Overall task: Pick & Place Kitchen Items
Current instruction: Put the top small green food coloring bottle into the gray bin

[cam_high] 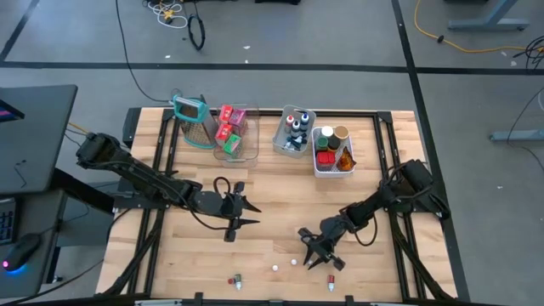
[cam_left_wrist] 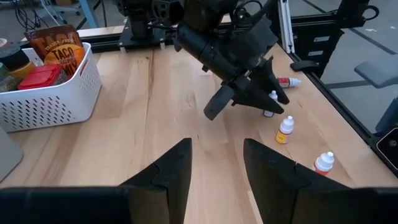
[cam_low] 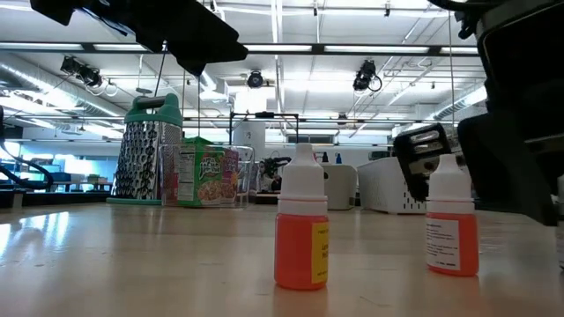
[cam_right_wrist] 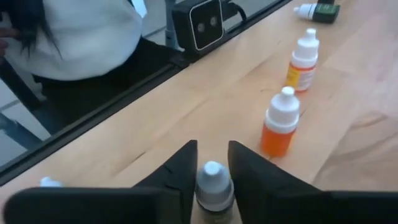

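Five small dropper bottles lie loose near the table's front edge (as far as I can count). One stands between the jaws of the right gripper (cam_right_wrist: 211,149), which are apart, one close on either side of its white cap, not yet visibly pressing.

That bottle (cam_right_wrist: 213,180) looks light, stiff plastic, smooth and narrow. It would probably tip or squirt out of a skewed pinch, so I would take it low on the cap or at the shoulder, square across.

Two orange bottles stand upright just beyond it, the nearer (cam_right_wrist: 281,124) and the farther (cam_right_wrist: 303,59). Two more lie on their sides: one at the far end of that row (cam_right_wrist: 311,9), and a red-tipped one (cam_left_wrist: 287,81) on the gripper's other side.

At the back of the table sit three bins: clear (cam_high: 246,151), grey (cam_high: 280,136) and white (cam_high: 327,170). One grater (cam_high: 194,119) stands beside the clear bin.

Left gripper (cam_left_wrist: 216,149) waits mid-table, jaws apart and empty.
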Tool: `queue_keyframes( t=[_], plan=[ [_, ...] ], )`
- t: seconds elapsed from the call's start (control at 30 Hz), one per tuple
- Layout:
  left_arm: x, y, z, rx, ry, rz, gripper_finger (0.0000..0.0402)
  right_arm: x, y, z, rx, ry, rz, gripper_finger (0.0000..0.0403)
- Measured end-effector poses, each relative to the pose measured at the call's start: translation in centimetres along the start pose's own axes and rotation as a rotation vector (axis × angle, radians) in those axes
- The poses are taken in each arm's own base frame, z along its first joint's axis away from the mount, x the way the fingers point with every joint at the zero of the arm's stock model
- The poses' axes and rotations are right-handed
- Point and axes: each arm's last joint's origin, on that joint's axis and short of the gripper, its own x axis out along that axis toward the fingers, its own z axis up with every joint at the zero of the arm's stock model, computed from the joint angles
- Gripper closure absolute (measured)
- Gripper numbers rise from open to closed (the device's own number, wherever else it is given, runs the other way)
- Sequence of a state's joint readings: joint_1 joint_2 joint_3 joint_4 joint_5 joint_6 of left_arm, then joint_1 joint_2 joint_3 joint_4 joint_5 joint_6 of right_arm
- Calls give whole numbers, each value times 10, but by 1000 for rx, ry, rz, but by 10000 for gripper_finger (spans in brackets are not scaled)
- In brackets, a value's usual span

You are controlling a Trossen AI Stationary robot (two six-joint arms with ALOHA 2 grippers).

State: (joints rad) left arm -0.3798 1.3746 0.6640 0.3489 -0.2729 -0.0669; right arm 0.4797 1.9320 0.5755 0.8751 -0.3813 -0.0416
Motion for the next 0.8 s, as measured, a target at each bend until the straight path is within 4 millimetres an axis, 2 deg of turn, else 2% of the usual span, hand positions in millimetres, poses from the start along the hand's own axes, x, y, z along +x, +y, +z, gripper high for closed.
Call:
queue_keyframes(
  t=[0.17, 0.47, 0.63, 0.8],
  plan=[
    [0, 0, 0, 0, 0, 1, 248, -2, -5, 1, -29, -15, -15, 340],
    [0, 0, 0, 57, -2, 3, 248, -15, -24, 17, 68, -126, -69, 326],
    [0, 0, 0, 169, -4, 4, 248, -40, -32, 36, 75, -163, -15, 337],
    [0, 0, 1, 273, -9, 4, 248, -78, -39, 58, 28, -145, -121, 340]
  ],
)
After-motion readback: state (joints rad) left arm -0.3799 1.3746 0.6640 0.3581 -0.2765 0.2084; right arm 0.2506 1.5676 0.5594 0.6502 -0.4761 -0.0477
